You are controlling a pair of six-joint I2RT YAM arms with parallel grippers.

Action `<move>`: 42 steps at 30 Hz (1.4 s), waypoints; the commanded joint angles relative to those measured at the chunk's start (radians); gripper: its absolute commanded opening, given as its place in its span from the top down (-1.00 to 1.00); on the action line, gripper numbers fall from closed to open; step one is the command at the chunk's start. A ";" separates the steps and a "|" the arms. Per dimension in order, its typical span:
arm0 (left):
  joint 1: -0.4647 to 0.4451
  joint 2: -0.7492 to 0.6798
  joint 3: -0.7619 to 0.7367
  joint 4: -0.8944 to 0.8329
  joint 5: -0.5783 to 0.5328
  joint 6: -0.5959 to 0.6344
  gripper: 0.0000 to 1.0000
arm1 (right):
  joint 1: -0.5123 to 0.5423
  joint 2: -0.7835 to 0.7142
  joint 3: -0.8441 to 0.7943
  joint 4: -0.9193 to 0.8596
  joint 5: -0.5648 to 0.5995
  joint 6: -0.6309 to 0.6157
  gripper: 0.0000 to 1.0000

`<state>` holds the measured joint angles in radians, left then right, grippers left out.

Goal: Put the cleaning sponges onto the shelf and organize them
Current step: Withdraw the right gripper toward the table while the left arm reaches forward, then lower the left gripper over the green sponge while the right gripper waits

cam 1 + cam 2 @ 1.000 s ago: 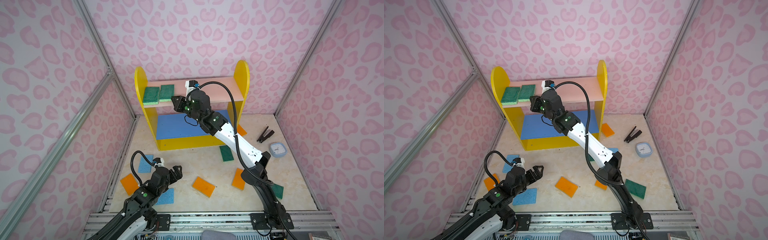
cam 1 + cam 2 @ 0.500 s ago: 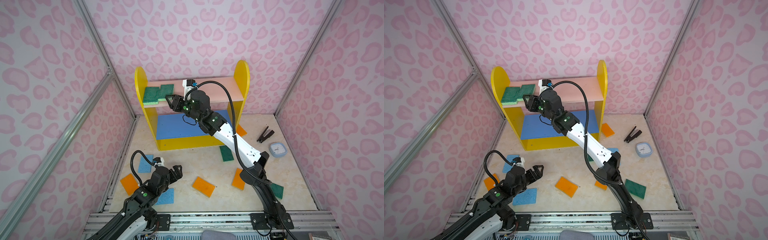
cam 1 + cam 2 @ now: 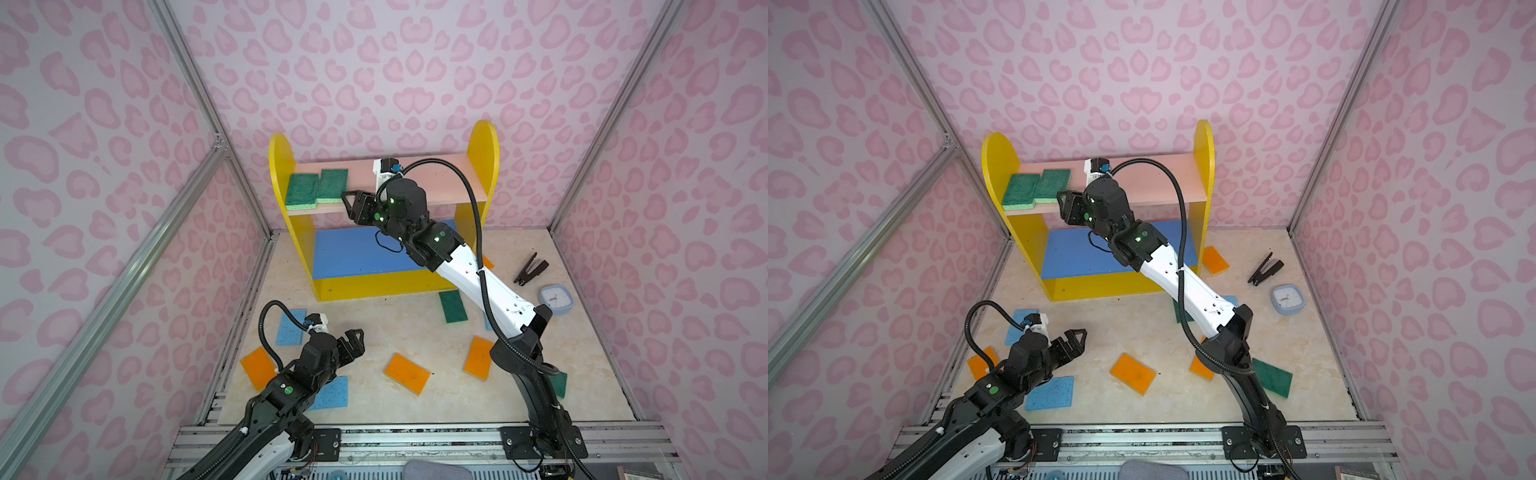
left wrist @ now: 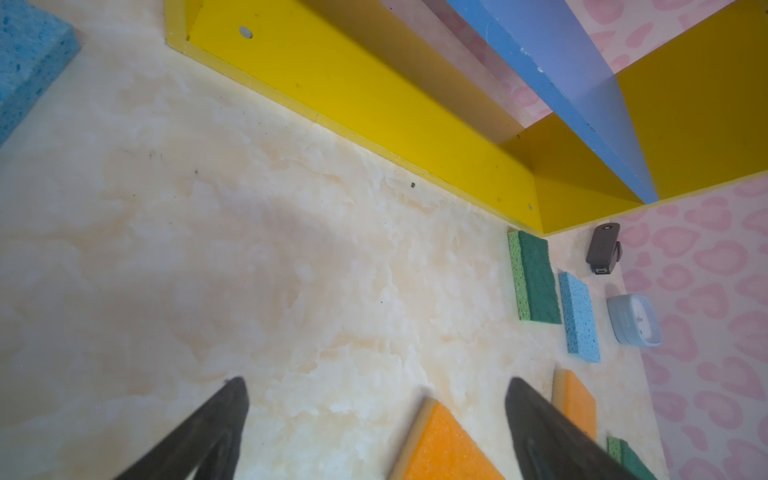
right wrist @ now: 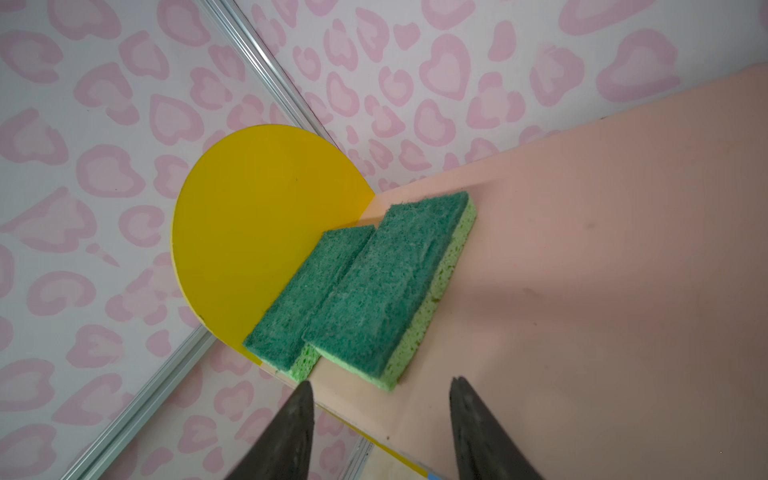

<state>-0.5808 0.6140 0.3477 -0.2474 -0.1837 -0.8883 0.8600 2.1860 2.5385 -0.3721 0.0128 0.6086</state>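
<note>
While right gripper (image 5: 382, 380) gapes empty beside green sponges (image 5: 374, 282) on shelf (image 5: 602, 257), spread left gripper (image 4: 376, 380) faces nearest orange sponge (image 4: 449, 444).

The two green sponges (image 5: 386, 286) on the shelf (image 5: 602, 249) have a rough, fibrous scouring top over a soft foam with open pores. The shelf boards look painted, smooth and matt, and the pink one carries a few small marks. The blue sponge (image 4: 578, 318) is porous all through. The orange sponge (image 4: 449, 449) has a fine grainy face on a paler foam layer. The table (image 4: 208, 249) shows a cream marble pattern, smooth with a faint sheen. The fingers (image 5: 286, 436) of the right claw (image 5: 381, 384) are matt black plastic. The frame rail (image 5: 266, 54) is brushed metal. The clock (image 4: 633, 320) is smooth plastic, and the stapler (image 4: 602, 247) is dark with slight gloss. The right arm (image 3: 486, 286) has a glossy white shell.
</note>
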 commanded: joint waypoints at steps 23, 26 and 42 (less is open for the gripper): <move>-0.251 0.390 0.075 0.235 -0.085 -0.067 -0.84 | -0.090 -0.906 -1.342 0.261 -0.104 -0.067 -0.13; -0.280 0.492 0.124 0.276 -0.084 -0.068 -0.78 | -0.178 -1.028 -1.525 0.280 -0.160 -0.011 -0.13; -0.344 0.961 0.454 0.411 -0.022 -0.051 -0.73 | -0.714 -1.213 -2.007 0.388 -0.585 0.149 -0.11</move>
<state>-0.9180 1.5223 0.7574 0.0994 -0.2096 -0.9310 0.1829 0.9604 0.5533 -0.0624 -0.4557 0.7246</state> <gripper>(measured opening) 0.864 0.555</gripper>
